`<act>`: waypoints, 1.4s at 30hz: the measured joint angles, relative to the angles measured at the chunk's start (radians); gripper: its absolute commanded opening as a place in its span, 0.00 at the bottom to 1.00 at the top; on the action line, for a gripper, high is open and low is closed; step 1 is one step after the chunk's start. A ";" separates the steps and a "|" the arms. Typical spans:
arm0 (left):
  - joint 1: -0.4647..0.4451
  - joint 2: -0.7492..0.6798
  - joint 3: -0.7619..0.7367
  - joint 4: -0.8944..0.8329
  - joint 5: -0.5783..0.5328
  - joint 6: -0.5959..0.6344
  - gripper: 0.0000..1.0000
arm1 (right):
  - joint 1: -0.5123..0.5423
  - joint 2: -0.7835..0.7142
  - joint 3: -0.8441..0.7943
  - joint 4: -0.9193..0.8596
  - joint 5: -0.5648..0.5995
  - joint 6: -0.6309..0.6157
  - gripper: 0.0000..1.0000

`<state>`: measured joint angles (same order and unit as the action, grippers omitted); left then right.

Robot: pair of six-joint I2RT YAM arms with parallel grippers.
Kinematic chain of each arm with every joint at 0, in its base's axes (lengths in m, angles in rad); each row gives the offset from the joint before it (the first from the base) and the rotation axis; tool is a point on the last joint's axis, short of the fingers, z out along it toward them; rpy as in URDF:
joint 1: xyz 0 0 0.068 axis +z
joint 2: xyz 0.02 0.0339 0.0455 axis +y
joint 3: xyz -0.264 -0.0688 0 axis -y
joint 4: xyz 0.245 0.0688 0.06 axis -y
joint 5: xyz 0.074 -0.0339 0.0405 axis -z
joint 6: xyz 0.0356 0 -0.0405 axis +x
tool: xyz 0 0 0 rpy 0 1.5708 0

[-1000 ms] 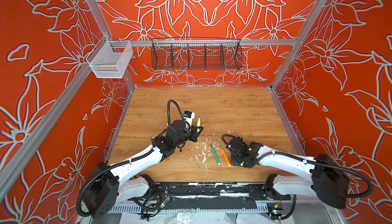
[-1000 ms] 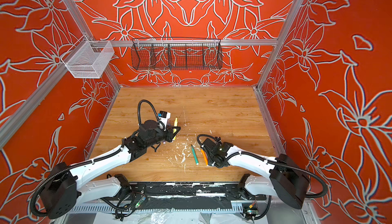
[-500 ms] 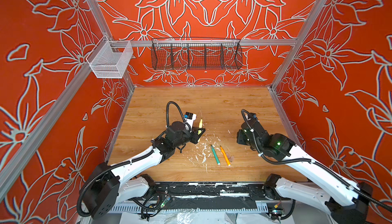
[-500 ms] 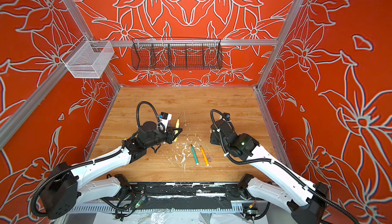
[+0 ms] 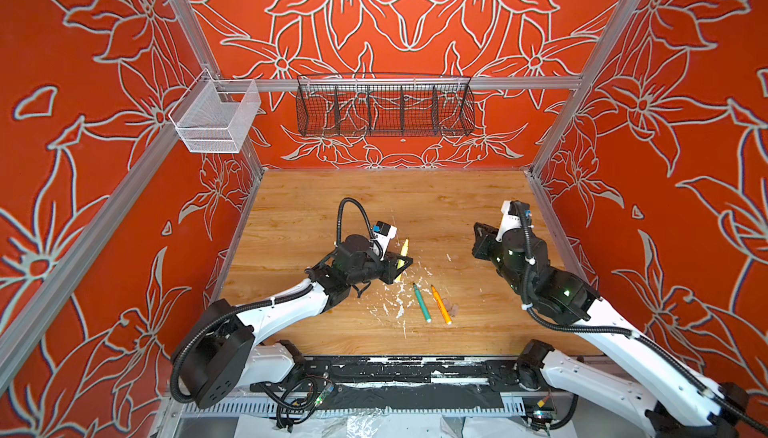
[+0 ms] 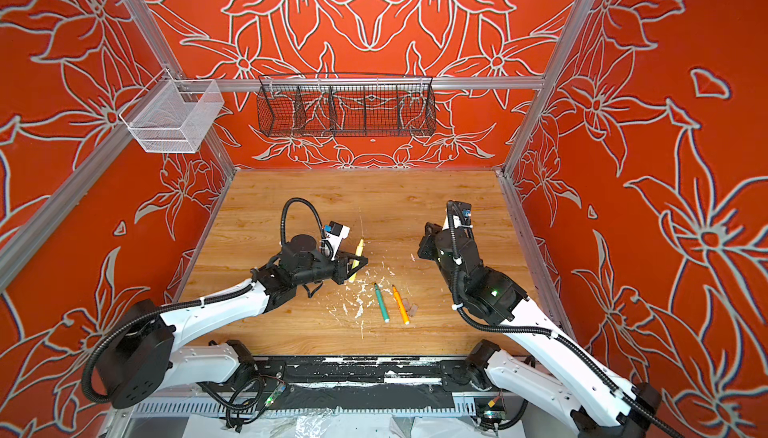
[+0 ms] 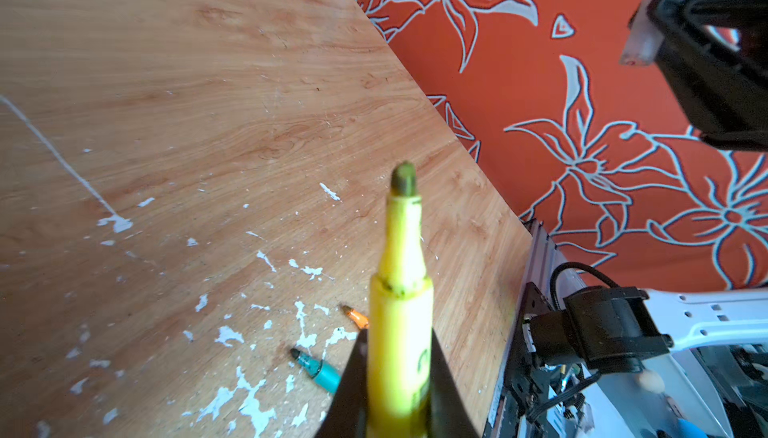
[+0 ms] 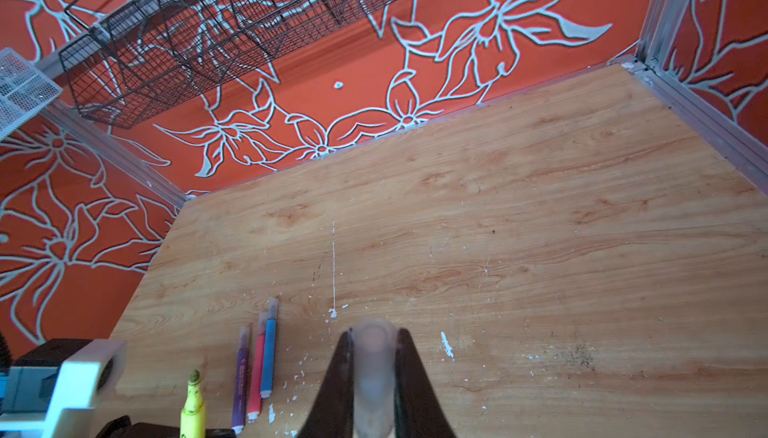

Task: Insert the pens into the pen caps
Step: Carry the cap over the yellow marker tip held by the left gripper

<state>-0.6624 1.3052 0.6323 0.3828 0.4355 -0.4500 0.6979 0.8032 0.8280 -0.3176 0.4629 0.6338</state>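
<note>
Only illegible green print on yellow pen.

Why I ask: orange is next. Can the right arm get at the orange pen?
Likely not to grasp: the way to the orange pen is free, but the right claw is shut on a pen cap.

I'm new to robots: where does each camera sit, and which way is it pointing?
Both top views: high above the front, looking down on the table; left arm and right arm show.
Left wrist: on the left arm, looking along the left gripper and its yellow pen toward the right wall.
Right wrist: on the right arm, looking past the right gripper and its cap toward the back wall.
Shared: both wrist views show the yellow pen.
</note>
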 measured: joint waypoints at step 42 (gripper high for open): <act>-0.111 0.140 0.091 0.001 0.022 0.046 0.00 | -0.135 0.241 -0.241 0.633 -0.738 0.162 0.00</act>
<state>-0.7734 1.4448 0.7235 0.3836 0.4572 -0.4042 0.5632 1.0443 0.5873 0.3153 -0.2749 0.7959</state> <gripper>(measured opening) 0.149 0.164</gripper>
